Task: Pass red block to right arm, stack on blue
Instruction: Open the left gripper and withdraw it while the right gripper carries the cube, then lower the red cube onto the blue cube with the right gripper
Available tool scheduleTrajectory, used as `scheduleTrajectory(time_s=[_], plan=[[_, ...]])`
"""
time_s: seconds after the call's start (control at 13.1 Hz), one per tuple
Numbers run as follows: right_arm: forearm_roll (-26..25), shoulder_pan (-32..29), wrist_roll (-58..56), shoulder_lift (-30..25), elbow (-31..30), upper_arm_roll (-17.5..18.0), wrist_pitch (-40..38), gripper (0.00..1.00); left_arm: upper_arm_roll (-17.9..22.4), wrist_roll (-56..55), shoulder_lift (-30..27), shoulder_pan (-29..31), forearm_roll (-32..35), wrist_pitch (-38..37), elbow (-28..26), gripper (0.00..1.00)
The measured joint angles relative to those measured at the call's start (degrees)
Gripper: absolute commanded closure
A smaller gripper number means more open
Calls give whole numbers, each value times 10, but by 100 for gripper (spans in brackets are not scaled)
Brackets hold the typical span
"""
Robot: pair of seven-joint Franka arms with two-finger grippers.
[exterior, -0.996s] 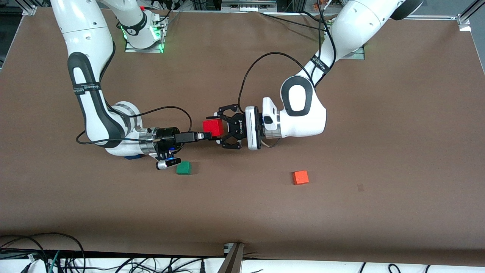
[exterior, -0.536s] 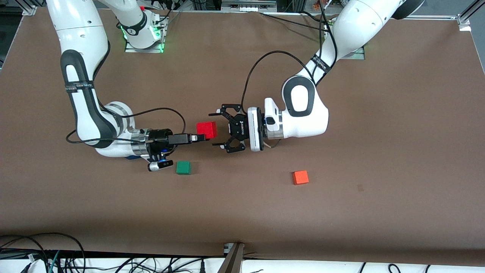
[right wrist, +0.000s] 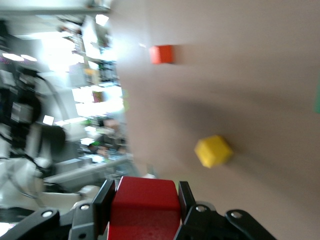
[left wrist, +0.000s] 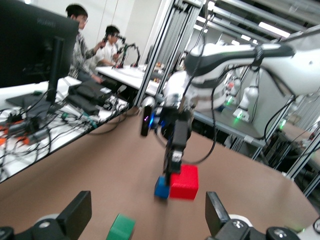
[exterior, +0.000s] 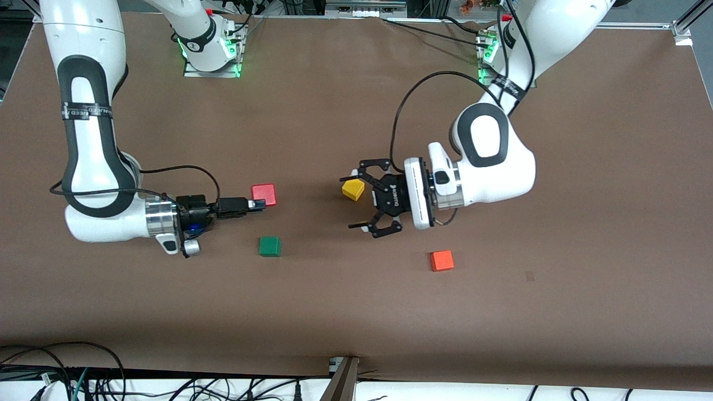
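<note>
The right gripper (exterior: 257, 205) pinches the red block (exterior: 264, 194) by opposite flat faces, seemingly light and rigid, while the left gripper (exterior: 362, 201) gapes empty.

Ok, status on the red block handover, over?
Right claw shut on red block, above table. Left claw open, empty, by yellow block. Red block not yet on blue block. Green block close by.
</note>
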Motion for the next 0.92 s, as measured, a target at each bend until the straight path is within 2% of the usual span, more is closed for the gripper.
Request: scheduleTrajectory(time_s=[0.23, 0.54, 0.69, 0.92], plan=[[-168, -2, -10, -1, 35, -29, 28, 100, 1, -90, -10, 35, 124, -49, -6, 0], [-401, 6, -11, -2, 49, -30, 116, 100, 5, -251, -30, 99, 336, -205, 11, 0], [-472, 11, -11, -1, 40, -30, 156, 100, 6, -331, -36, 122, 418, -287, 31, 0], [-517, 17, -11, 0, 11, -30, 215, 100, 7, -418, -38, 160, 526, -375, 50, 0]])
